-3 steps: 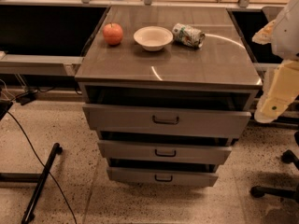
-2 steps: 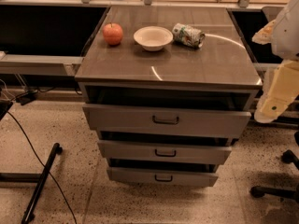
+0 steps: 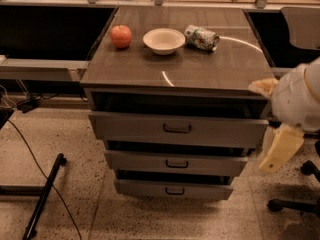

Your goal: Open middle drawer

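The grey cabinet has three drawer fronts stacked below its top. The middle drawer [image 3: 150, 161] is the mid-sized one, with a small dark wire handle [image 3: 177, 164]. It sits stepped back under the wider top drawer [image 3: 130, 126] and above the narrowest bottom drawer [image 3: 145, 188]. My arm's white shell [image 3: 300, 99] is at the right edge, beside the cabinet's right front corner. The cream-coloured gripper [image 3: 280, 148] hangs below it, right of the top and middle drawer fronts and apart from the handle.
On the cabinet top [image 3: 200, 69] lie a red apple [image 3: 121, 36], a white bowl [image 3: 164, 40] and a tipped can [image 3: 201, 37]. A black pole [image 3: 44, 196] and cable lie on the floor at left. An office chair base [image 3: 295, 204] stands at right.
My arm and gripper have come down and slightly left, from beside the cabinet top to beside the top and middle drawer fronts. The drawers have not moved.
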You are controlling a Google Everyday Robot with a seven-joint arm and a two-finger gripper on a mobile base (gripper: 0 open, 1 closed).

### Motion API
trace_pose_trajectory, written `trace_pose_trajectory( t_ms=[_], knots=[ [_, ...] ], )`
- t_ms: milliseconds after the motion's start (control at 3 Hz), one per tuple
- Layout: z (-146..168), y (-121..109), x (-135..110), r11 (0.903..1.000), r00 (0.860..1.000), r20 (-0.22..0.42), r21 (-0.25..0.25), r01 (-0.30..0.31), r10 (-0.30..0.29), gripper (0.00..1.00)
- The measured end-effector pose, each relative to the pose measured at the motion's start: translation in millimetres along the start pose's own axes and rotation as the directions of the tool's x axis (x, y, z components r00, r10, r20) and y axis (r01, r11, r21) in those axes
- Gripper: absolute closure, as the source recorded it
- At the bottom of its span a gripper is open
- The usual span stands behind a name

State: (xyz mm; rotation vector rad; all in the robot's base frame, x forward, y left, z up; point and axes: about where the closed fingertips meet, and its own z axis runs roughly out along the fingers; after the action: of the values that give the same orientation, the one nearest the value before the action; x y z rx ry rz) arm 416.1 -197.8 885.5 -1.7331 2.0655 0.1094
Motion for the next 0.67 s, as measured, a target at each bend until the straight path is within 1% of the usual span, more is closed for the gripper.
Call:
trace_pose_trajectory(
  t_ms=[333, 667],
  knots=[
    [11.8, 17.1, 20.4, 0.9996, 0.999, 0.039, 0.022, -0.018, 0.017, 0.00],
    [30.3, 8.9, 21.2, 0.9994, 0.998, 0.060, 0.007, -0.034, 0.034, 0.00]
  ],
)
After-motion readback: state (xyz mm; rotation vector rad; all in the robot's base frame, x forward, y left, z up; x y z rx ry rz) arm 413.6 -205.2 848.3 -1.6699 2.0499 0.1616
